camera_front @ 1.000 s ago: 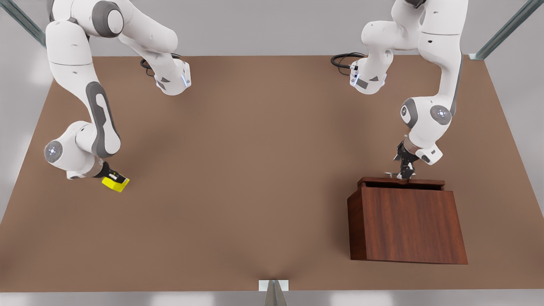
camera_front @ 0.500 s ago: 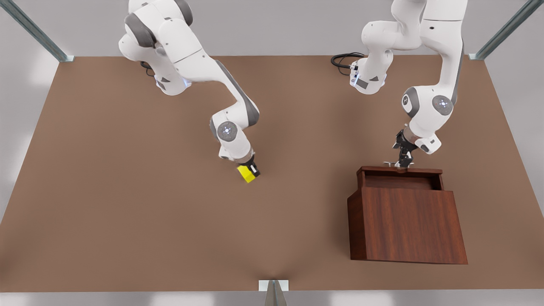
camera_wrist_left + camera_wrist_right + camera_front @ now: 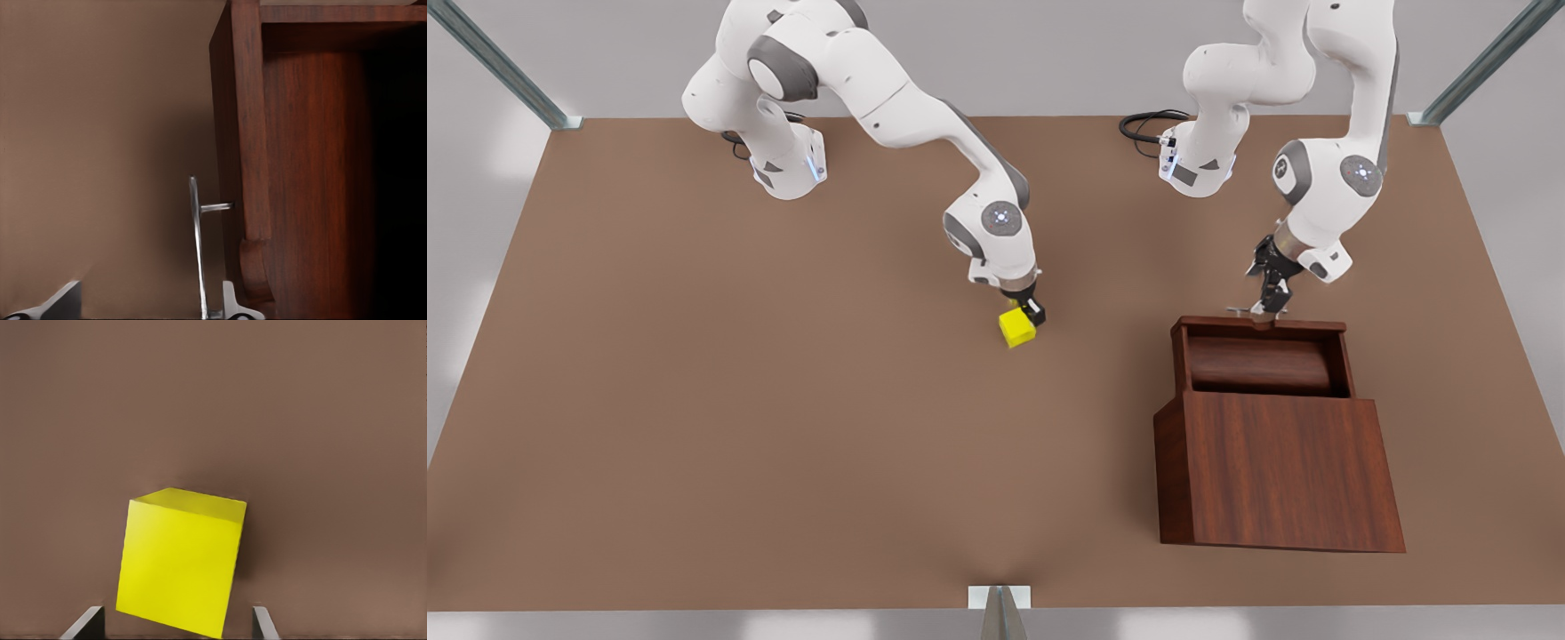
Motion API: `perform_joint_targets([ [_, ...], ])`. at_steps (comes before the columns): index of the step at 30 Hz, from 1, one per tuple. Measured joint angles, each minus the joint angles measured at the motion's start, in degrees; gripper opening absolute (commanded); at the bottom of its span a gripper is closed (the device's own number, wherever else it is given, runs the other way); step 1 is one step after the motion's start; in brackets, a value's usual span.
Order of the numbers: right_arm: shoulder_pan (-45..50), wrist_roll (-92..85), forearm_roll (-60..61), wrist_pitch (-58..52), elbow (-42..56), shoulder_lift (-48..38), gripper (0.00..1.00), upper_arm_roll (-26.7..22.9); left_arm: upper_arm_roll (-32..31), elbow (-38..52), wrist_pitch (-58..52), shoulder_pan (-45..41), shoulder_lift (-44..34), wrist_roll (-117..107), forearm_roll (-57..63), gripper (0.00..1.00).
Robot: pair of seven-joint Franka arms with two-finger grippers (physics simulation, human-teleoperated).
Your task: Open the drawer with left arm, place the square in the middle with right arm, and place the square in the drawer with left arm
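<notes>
Fingertips of the right gripper [image 3: 1032, 312] spread wide, one finger [image 3: 85, 623] on each side of the square [image 3: 179, 561] and neither pad touching it, with a sliver of brown showing on both sides. Nothing gripped, then. Square just under that gripper, yellow and tilted in the right wrist view, one corner dipping lower than the other. Whether resting flat on the tabletop [image 3: 783, 400] or a shade above it: cannot tell. Near the table's centre in the front view, a little toward the arm bases and well apart from the wooden box [image 3: 1280, 471].

Left gripper [image 3: 1267, 300] over at the front view's right, pointing down at the drawer's near edge. Fingers parted around the thin silver handle [image 3: 195, 247]: one finger [image 3: 233, 305] just beside the bar on the drawer's side, the other far off it (a wide gap, no squeeze on the metal). Drawer [image 3: 1263, 327] slid well out of the box toward the arm bases, its dark hollow open to the camera. Inside, only reddish wood grain and shadow. Box itself squarely on the tabletop, near the table's front edge.
</notes>
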Motion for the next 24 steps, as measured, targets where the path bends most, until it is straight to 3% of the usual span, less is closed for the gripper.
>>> perform_joint_targets([
  [1,-0.16,-0.29,0.07,-0.47,-0.04,-1.46,1.0,-0.02,0.09,0.69,-6.2,-0.08,-6.17,0.18,0.92,1.0],
  [3,-4.44,-7.94,-0.07,-6.46,-1.55,-10.41,1.0,-0.52,-0.03,8.68,-11.24,-0.34,-5.53,6.82,4.07,1.0],
  [6,-18.88,-38.28,-1.07,-16.85,-4.66,-22.94,1.0,-0.3,-5.5,41.13,-24.97,-1.47,17.43,22.85,6.58,1.0],
  [8,-34.79,-68.94,-7.32,-27.18,-5.66,-28.69,1.0,2.29,-9.29,53.22,-30.44,-2.48,24.78,35.13,7.37,1.0],
  [10,-54.26,-98.82,-10.99,-35.94,-3.31,-32.3,1.0,5.64,-14.67,56.6,-32.93,-2.09,29.03,45.29,7.79,1.0],
  [12,-66.16,-107.79,-15.52,-38.0,-1.94,-33.35,1.0,8.85,-23.46,58.01,-32.75,-3.8,33.13,46.63,8.02,1.0],
  [13,-69.75,-108.41,-15.6,-44.33,2.58,-32.07,1.0,9.49,-27.42,60.69,-33.0,-3.21,35.94,46.83,8.14,1.0],
  [16,-65.53,-111.02,-15.56,-44.67,2.92,-31.93,1.0,9.59,-30.65,61.92,-32.45,-8.99,40.95,54.4,8.64,1.0],
  [18,-68.8,-110.95,-15.6,-41.04,0.09,-33.49,1.0,9.56,-30.63,62.68,-32.2,-11.59,43.65,59.4,9.89,1.0],
  [21,-70.47,-111.03,-15.22,-44.52,0.12,-34.42,1.0,9.71,-30.71,62.94,-26.93,-14.47,48.02,65.71,15.02,1.0],
  [24,-61.92,-110.45,-14.85,-44.76,0.38,-34.73,1.0,9.23,-30.77,62.33,-24.86,-17.46,50.31,73.41,17.9,1.0],
])
